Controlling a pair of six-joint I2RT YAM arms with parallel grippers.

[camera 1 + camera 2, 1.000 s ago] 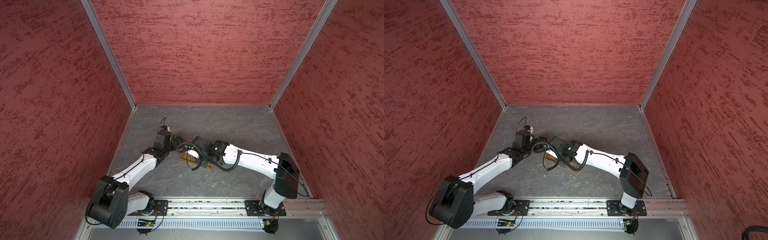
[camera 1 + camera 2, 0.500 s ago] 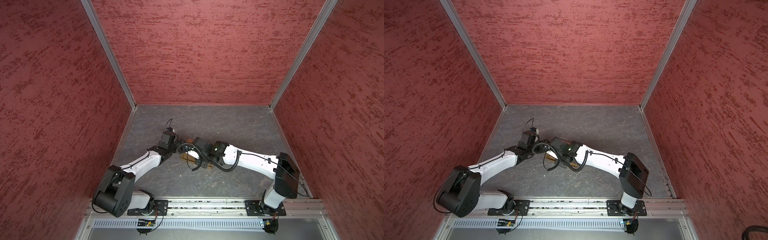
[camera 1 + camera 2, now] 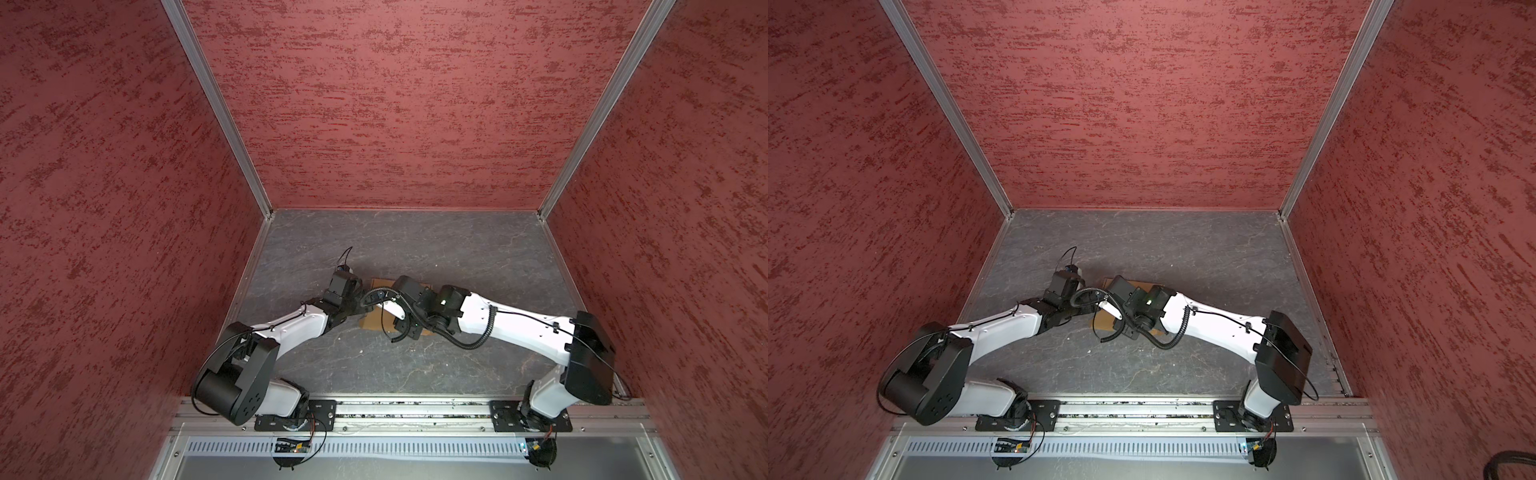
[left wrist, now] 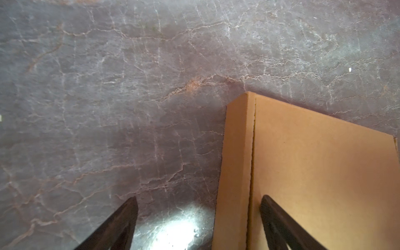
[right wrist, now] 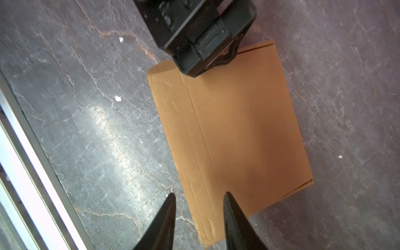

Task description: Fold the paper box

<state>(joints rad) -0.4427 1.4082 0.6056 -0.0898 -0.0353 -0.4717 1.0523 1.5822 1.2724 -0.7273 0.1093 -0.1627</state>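
The paper box (image 5: 238, 129) is rectangular matte tan card with creased edges, lying on the veined grey desk (image 4: 108, 86). The left tool (image 4: 199, 197), at its 9 o'clock edge, is spread wide; the right tool (image 5: 199, 194) is apart and empty.

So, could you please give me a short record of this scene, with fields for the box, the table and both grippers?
box: tan cardboard, looks folded shut, lying flat on the table
table: grey, marbled; a few white crumbs near the box
left gripper: open, over one end of the box, one finger above the lid and one above the table; holds nothing
right gripper: open, over the opposite end, also straddling a long edge; holds nothing
contact: cannot tell whether either gripper touches the box
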